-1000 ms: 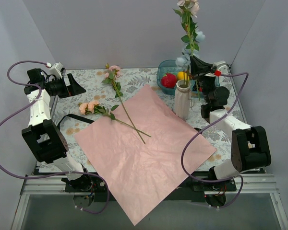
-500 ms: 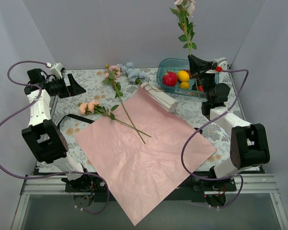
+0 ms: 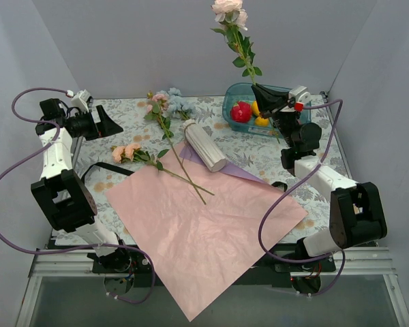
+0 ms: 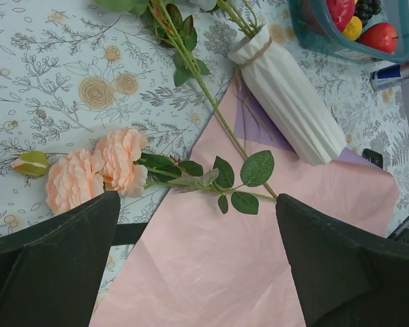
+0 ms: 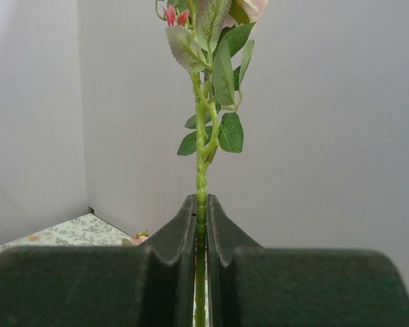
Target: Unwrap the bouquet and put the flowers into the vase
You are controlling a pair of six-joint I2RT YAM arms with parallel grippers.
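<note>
Flower-to-vase step, wrapping paper already spread flat. Held 1 rose stem upright in right gripper — jaws pinched nearly closed on it, high over fruit bowl. Found vase lying on its side at paper's far edge — likely needed righting before insertion. Saw left gripper spread wide, empty, at table's left.

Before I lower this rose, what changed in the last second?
The vase tipped over and rolled left; it now lies on its side at the pink paper's far corner, its pale blue blooms toward the back. The right gripper stays shut on the rose stem, now leaning left. The left gripper and peach flowers: unchanged.
</note>
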